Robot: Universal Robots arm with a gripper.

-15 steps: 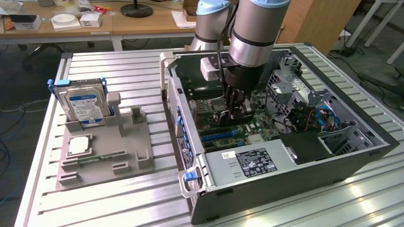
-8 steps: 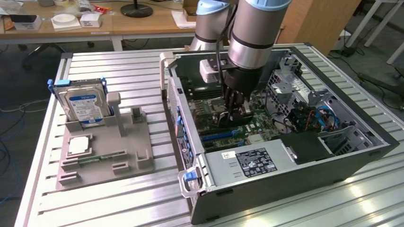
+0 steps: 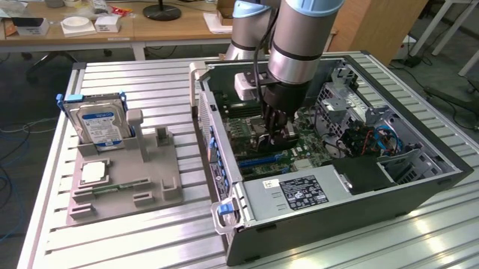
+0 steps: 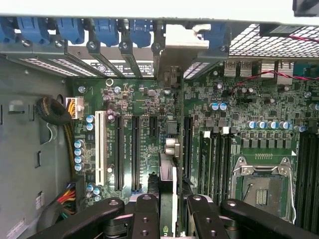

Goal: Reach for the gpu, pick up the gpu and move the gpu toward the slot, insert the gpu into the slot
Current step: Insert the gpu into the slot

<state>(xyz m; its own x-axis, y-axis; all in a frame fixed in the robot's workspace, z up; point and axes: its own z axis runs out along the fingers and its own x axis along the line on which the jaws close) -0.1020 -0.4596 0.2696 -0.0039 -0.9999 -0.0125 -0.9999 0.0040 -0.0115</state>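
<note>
Green motherboard [image 4: 149, 114] fills the floor of the open PC case [image 3: 419, 185], and everything here is placed from it. Above the board the gripper [image 4: 168, 209] hangs inside the case, its black fingers [image 4: 145, 219] closed narrowly on the gpu [image 4: 168, 184], which stands on edge between them, seen edge-on in the wrist view. The card's lower edge is over the board's middle, close beside a long black slot [image 4: 187, 144]; whether it touches that slot cannot be told. More black slots [image 4: 135, 149] and a white slot [image 4: 101, 147] run parallel further along the board, and the metal-framed socket [image 4: 263, 186] sits on the board's other side. In the exterior view the arm [image 3: 303, 39] comes straight down into the case, with the gripper [image 3: 275, 131] low over the board. Outside the case, well apart from the board toward the exterior view's left, a grey holder [image 3: 123, 185] carries an upright hard drive [image 3: 97, 126].
</note>
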